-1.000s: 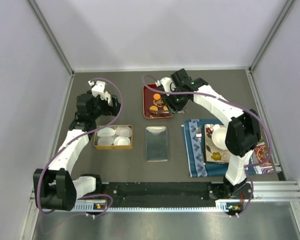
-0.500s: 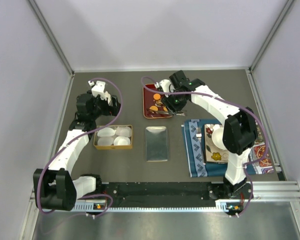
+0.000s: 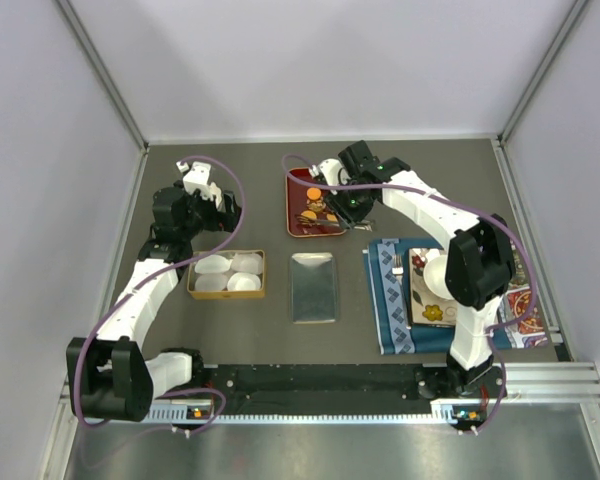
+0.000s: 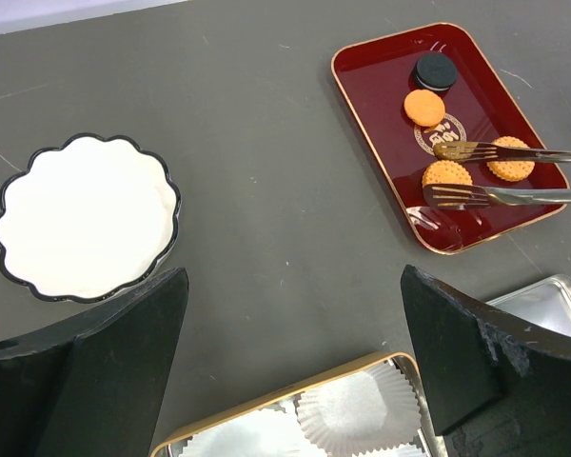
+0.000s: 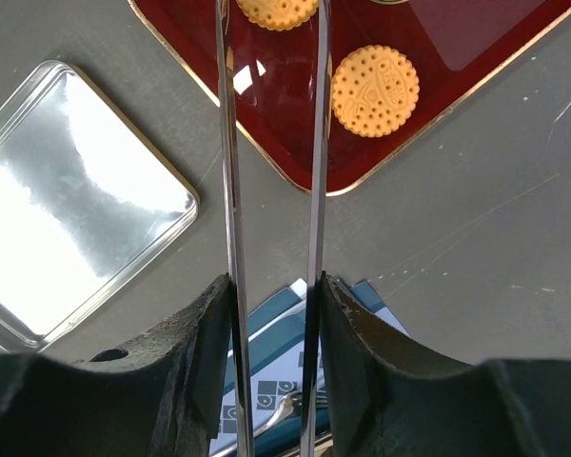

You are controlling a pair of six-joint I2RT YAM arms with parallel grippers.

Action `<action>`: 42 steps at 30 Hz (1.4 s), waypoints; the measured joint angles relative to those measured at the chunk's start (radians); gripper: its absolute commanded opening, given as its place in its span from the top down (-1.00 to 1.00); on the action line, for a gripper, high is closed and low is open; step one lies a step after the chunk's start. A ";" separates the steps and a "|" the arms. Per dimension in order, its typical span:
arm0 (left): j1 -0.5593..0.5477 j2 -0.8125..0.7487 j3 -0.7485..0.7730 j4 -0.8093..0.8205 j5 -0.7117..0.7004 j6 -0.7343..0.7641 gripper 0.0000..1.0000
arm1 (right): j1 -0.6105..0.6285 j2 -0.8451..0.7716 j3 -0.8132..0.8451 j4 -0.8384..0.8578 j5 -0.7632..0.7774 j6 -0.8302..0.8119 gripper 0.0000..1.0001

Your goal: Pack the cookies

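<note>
Four cookies lie on the red tray (image 4: 381, 114): a black one (image 4: 435, 69) and three orange ones (image 4: 424, 107) (image 4: 446, 174) (image 4: 510, 168). My right gripper (image 5: 271, 286) is shut on metal tongs (image 5: 226, 143), also seen in the top view (image 3: 352, 205). The tong tips (image 4: 440, 149) stand on either side of the near-left orange cookie (image 5: 278, 11); I cannot tell whether they squeeze it. Another orange cookie (image 5: 375, 90) lies just behind the tongs. My left gripper (image 4: 295, 324) is open and empty above the bare table behind the gold tin (image 3: 226, 273).
The gold tin (image 4: 295, 390) holds white fluted paper cups (image 4: 357, 409). A silver lid (image 3: 313, 287) lies mid-table. A white scalloped dish (image 4: 84, 214) lies left of the tray. A blue cloth (image 3: 390, 295) at the right carries a fork (image 3: 396, 263) and white bowl (image 3: 442, 272).
My right gripper has barely moved with the tongs, keeping their tips over the tray near an orange cookie. The left arm has not moved.
</note>
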 measured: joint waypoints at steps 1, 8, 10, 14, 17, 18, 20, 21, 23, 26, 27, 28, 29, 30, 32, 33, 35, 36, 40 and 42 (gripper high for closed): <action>0.000 0.000 0.000 0.000 0.000 0.000 -0.98 | 0.000 0.000 0.000 0.000 0.001 0.000 0.26; 0.000 0.000 0.000 0.000 0.000 0.000 -0.98 | 0.000 0.000 0.000 0.000 0.003 0.001 0.52; 0.000 0.000 0.000 0.000 -0.002 0.000 -0.98 | 0.000 0.000 0.000 0.000 0.002 0.001 0.54; 0.000 0.000 0.000 0.000 -0.009 0.000 -0.98 | 0.000 0.000 0.001 0.000 0.002 0.002 0.60; 0.000 -0.005 0.000 -0.001 -0.026 0.000 -0.98 | 0.000 -0.001 0.009 -0.001 0.002 0.002 0.64; 0.000 -0.007 0.000 -0.001 -0.031 0.000 -0.98 | 0.000 -0.002 0.014 -0.005 0.002 0.002 0.65; 0.000 -0.016 0.000 0.000 -0.055 0.000 -0.98 | 0.000 -0.005 0.027 -0.008 0.002 0.002 0.67; 0.000 -0.019 0.000 0.000 -0.075 0.000 -0.98 | 0.000 -0.007 0.034 -0.012 0.002 0.002 0.67; 0.000 -0.024 0.000 -0.001 -0.116 -0.001 -0.98 | 0.000 -0.014 0.054 -0.020 0.001 0.002 0.68; 0.000 -0.024 0.000 -0.002 -0.143 -0.001 -0.98 | 0.000 -0.032 0.076 -0.030 -0.001 0.003 0.70; 0.001 -0.024 0.000 -0.003 -0.154 -0.002 -0.98 | 0.000 -0.040 0.084 -0.032 -0.002 0.003 0.71; 0.001 -0.024 0.000 -0.005 -0.161 -0.002 -0.98 | 0.001 -0.047 0.092 -0.034 -0.003 0.003 0.71; 0.001 -0.025 0.000 -0.006 -0.167 -0.002 -0.98 | 0.002 -0.055 0.100 -0.035 -0.002 0.003 0.71; 0.001 -0.026 0.000 -0.009 -0.179 -0.002 -0.98 | 0.004 -0.061 0.106 -0.037 -0.003 0.003 0.71; 0.001 -0.027 0.002 -0.012 -0.195 -0.002 -0.98 | 0.011 -0.073 0.118 -0.041 -0.003 0.003 0.72; 0.001 -0.027 0.005 -0.018 -0.205 -0.002 -0.98 | 0.018 -0.077 0.125 -0.047 -0.003 0.002 0.72; 0.002 -0.027 0.016 -0.024 -0.222 -0.002 -0.98 | 0.037 -0.086 0.134 -0.051 -0.006 0.002 0.72; 0.003 -0.027 0.024 -0.027 -0.229 -0.002 -0.98 | 0.047 -0.089 0.137 -0.054 -0.007 0.002 0.72; 0.024 -0.016 0.071 -0.038 -0.263 -0.003 -0.98 | 0.114 -0.106 0.138 -0.057 -0.024 0.001 0.73; 0.042 -0.003 0.097 -0.043 -0.274 -0.008 -0.98 | 0.152 -0.110 0.145 -0.062 -0.034 0.001 0.73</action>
